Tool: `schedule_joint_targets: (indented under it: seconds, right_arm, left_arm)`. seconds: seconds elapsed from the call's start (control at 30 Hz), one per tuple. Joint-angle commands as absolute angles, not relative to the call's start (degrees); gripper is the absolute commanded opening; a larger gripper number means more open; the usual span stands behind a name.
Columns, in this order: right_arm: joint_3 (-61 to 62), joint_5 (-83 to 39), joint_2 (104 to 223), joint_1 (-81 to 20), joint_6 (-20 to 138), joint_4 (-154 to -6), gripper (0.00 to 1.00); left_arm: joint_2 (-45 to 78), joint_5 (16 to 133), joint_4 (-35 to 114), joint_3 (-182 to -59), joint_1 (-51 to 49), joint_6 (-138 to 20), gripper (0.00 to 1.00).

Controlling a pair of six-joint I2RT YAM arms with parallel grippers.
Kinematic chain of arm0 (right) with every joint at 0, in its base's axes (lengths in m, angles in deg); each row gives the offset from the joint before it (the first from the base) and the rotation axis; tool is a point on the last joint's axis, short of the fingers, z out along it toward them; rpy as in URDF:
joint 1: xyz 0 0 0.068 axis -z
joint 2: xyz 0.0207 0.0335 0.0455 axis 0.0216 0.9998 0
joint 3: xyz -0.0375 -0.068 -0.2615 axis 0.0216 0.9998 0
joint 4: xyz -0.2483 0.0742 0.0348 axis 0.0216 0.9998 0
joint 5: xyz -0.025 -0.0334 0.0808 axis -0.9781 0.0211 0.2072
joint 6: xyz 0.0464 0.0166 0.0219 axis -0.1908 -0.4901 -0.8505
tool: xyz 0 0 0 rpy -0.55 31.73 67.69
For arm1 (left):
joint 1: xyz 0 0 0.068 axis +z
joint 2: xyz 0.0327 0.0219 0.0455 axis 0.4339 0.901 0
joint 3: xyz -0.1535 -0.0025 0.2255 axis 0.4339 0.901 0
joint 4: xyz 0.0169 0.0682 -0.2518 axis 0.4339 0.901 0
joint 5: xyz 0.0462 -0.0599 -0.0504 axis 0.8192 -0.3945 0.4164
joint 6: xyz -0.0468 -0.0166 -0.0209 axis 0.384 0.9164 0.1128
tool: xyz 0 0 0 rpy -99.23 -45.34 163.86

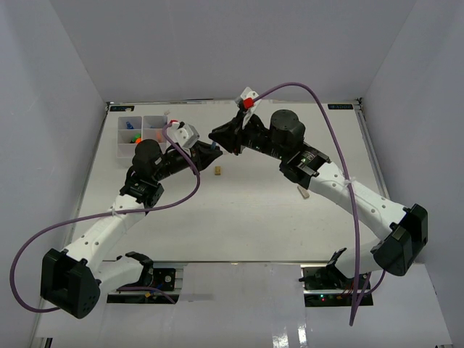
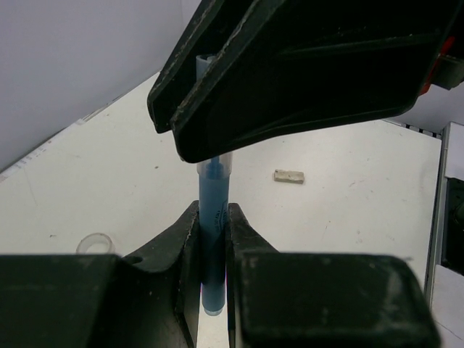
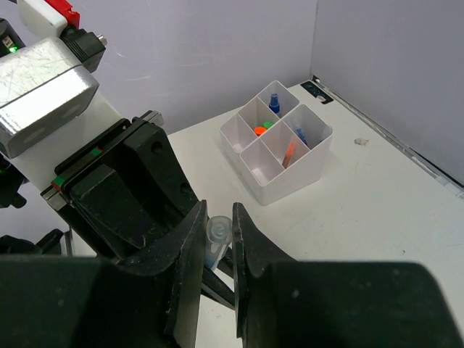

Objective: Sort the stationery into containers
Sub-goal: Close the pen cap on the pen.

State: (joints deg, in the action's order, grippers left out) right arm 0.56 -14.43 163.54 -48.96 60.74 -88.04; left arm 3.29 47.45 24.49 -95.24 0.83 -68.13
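We see the left gripper and right gripper both pinching the blue pen in mid-air, well apart from the organiser tray. The tray holds several coloured items. The brass clip, white eraser and tape ring lie unsorted. We judge the task partway done.

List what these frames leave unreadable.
- Left wrist view: top of the blue pen, covered by fingers of the right gripper.
- Top view: the pen itself, too small and tucked between that gripper and the left gripper; the near compartments of the tray, behind the left arm.
- Right wrist view: what fills the tray, too small to name.
- Left wrist view: small pale block, too blurred to tell eraser from clip.
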Motion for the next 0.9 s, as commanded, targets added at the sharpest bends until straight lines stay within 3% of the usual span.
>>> schedule_joint_targets:
  seconds: [0.0, 0.27, 0.87]
  right_arm:
    - [7.4, -7.1, 170.5, -50.5, 63.9, -61.3, 0.08]
    - [8.9, -7.2, 170.0, -50.5, 64.2, -61.5, 0.08]
    - [12.1, -15.1, 161.3, -50.5, 62.4, -72.9, 0.08]
  left_arm:
    - [0.0, 54.2, 0.9, -103.8, 1.1, -66.4, 0.0]
    - [0.6, 54.7, -0.2, -104.0, 1.1, -66.3, 0.0]
    - [-1.9, 45.3, 12.9, -88.0, 1.1, -61.4, 0.05]
